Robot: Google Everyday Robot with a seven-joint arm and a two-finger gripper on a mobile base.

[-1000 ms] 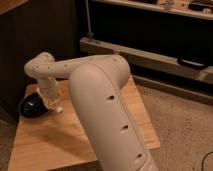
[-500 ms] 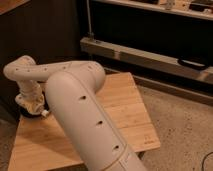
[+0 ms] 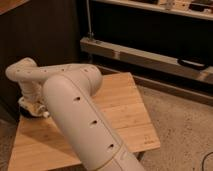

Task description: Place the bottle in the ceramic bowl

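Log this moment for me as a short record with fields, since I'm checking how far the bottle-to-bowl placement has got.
surface: light wooden table
arm: white arm reaching across the table to its far left edge
gripper: gripper low at the table's left edge, over the bowl
ceramic bowl: only a dark sliver shows beneath the gripper
bottle: none shows
placement: cannot tell whether the bottle is in the bowl
background: dark shelving
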